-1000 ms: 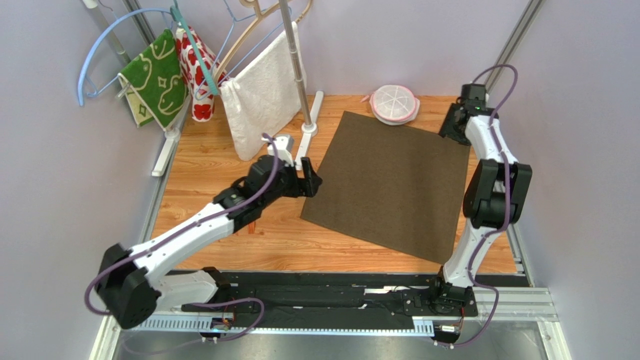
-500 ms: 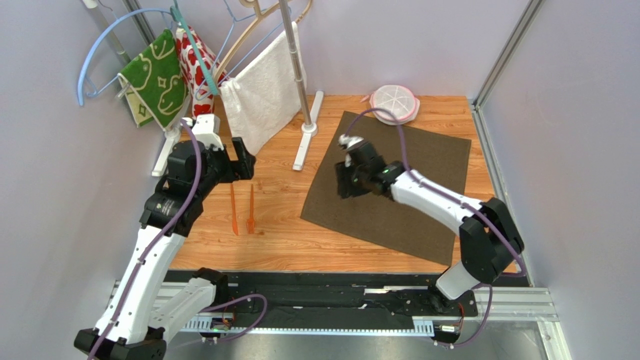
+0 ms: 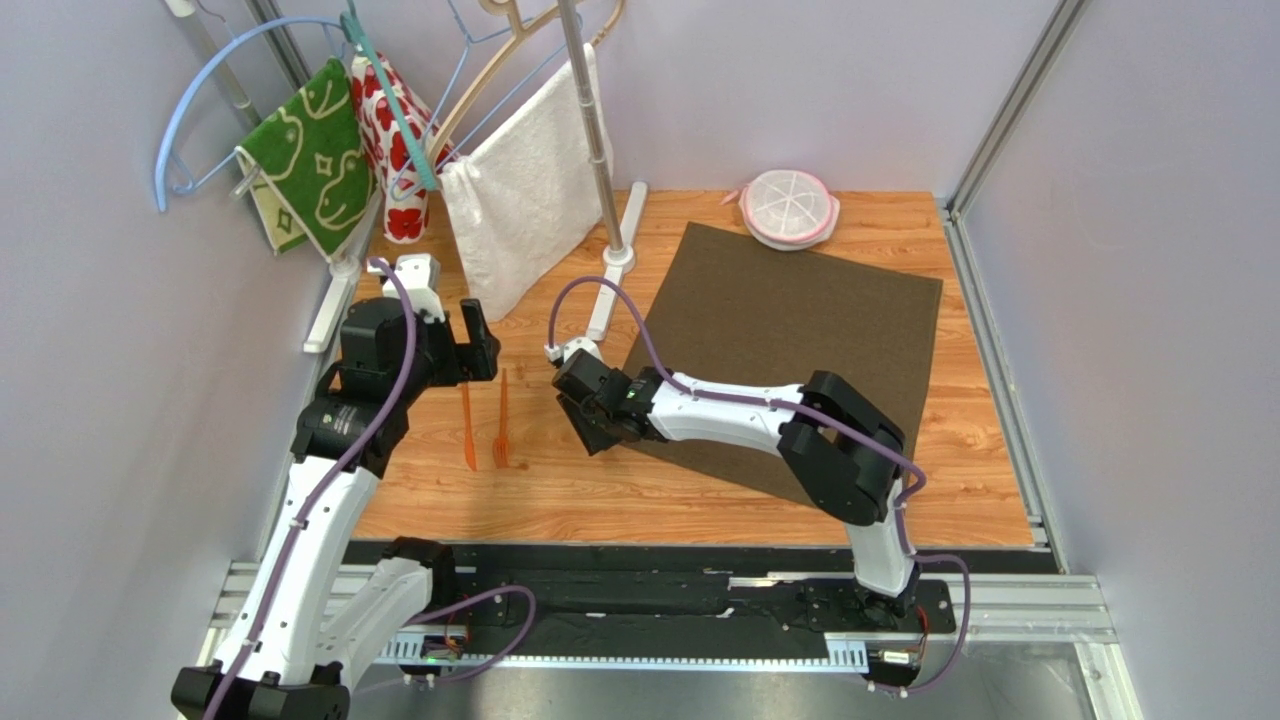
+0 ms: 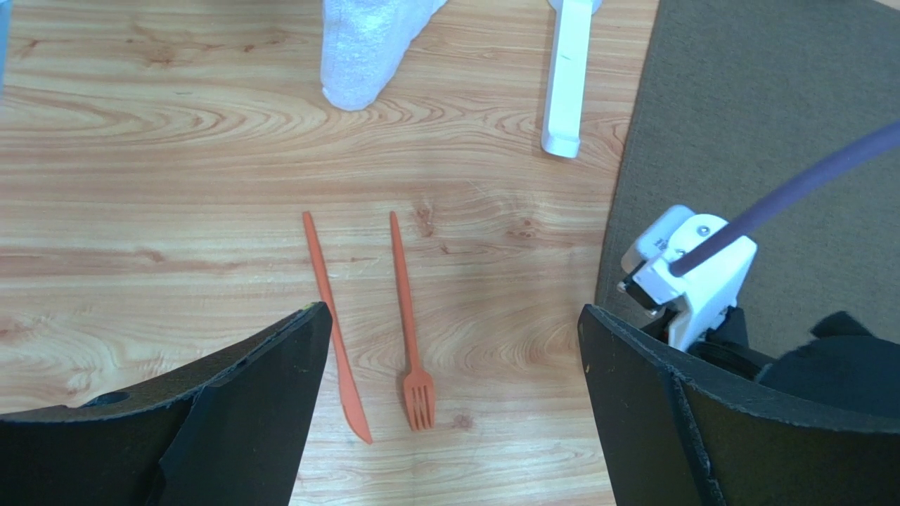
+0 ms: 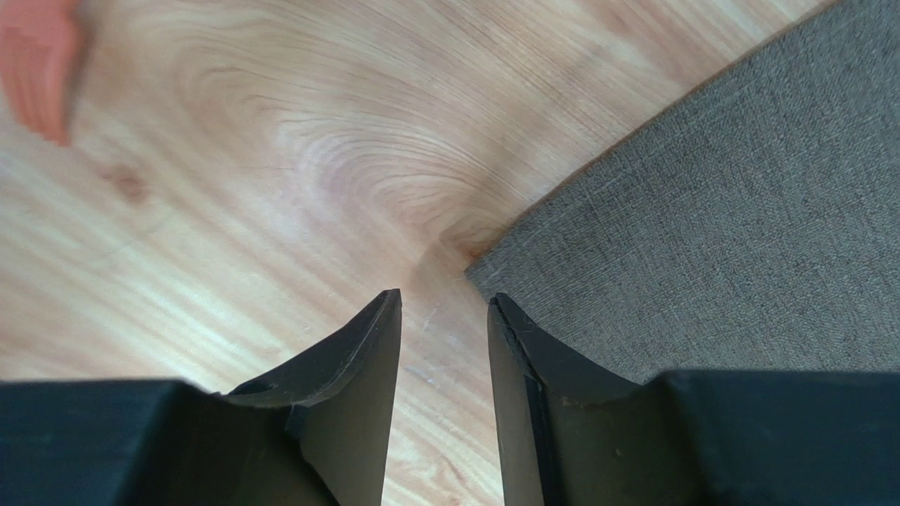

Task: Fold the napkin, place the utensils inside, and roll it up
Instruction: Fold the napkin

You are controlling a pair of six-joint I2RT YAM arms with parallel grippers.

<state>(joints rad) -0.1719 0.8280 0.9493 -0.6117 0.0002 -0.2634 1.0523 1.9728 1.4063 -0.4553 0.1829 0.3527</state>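
Brown and unfolded, the napkin [image 3: 812,345] lies flat, its near-left corner aimed at the knife [image 3: 467,428] and fork [image 3: 502,420]. These lie parallel just left of the napkin, with their long axes running far to near and the fork's tines at the near end. The left arm stands tall, and the left gripper [image 3: 469,342] hangs over the utensils' far ends, well left of the napkin. The right arm stretches low across the napkin, with the right gripper [image 3: 594,428] at that corner. Half a second ago it was over the napkin's left part.

From the left wrist, the left gripper [image 4: 452,312] gapes wide and empty above the knife [image 4: 333,322] and fork [image 4: 407,316]; the napkin [image 4: 761,158] is to their right.

From the right wrist, the right gripper [image 5: 444,299] shows a narrow, empty gap, with its tips just short of the corner of the napkin [image 5: 739,232].
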